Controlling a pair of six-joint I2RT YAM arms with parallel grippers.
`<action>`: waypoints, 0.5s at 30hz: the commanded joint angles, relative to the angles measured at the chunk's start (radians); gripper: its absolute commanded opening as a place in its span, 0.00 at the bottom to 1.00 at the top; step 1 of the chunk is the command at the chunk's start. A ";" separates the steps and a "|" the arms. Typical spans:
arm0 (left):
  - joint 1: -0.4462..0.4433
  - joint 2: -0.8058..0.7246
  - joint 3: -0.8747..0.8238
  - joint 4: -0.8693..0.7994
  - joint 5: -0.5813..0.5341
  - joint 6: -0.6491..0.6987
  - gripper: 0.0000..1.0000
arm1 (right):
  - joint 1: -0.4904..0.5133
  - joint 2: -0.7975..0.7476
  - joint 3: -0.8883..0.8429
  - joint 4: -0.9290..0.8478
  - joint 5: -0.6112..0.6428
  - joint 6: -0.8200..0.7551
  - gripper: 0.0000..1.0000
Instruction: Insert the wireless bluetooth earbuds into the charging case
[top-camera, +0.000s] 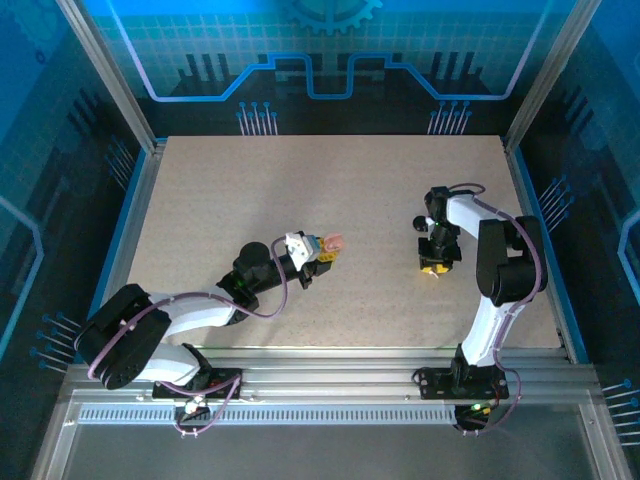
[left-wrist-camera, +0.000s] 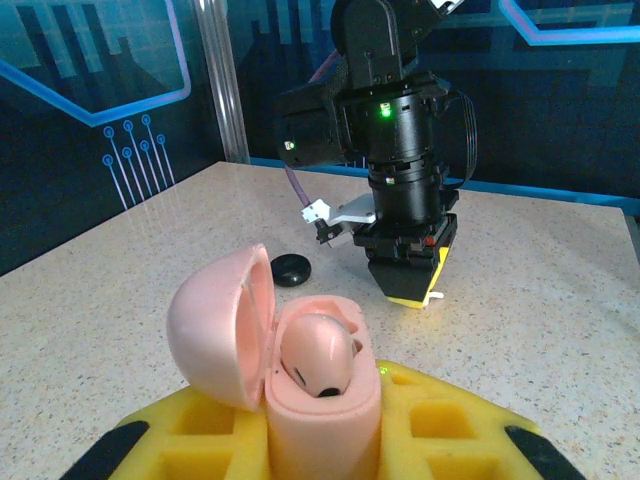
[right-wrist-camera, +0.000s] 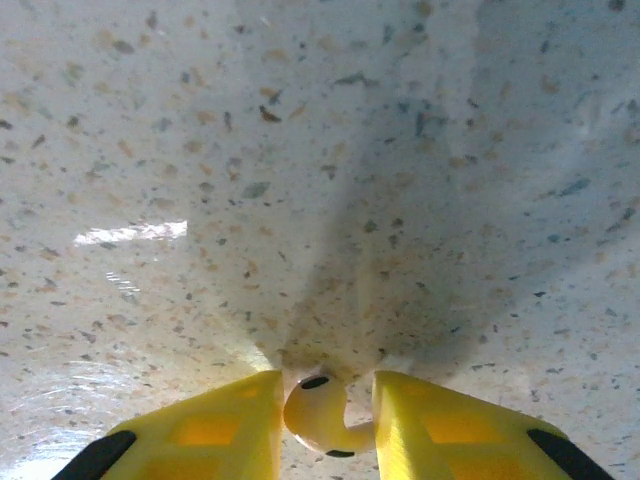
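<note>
While the left gripper is clamping the open charging case, I'm straddling the bulb of the probably slick, featherlight earbud with the barely-open right gripper, pinch unconfirmed.

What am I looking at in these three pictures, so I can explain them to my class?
Two robot arms stand at a table. One picture looks down from above; the other two come from cameras on the wrists. The left hand grips an open pink charging case with one earbud already inside. The right hand points down, its yellow fingers either side of a second earbud on the table; whether it grips yet is unclear. A small black round thing lies nearby.
</note>
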 joint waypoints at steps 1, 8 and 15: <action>0.004 -0.019 -0.002 0.006 0.004 -0.001 0.19 | 0.020 0.018 0.021 -0.048 -0.014 -0.020 0.30; 0.004 -0.020 -0.001 0.005 0.005 -0.001 0.19 | 0.028 0.046 0.039 -0.052 -0.010 -0.020 0.26; 0.004 -0.021 0.001 -0.001 0.006 0.000 0.19 | 0.034 0.072 0.050 -0.059 0.016 -0.020 0.27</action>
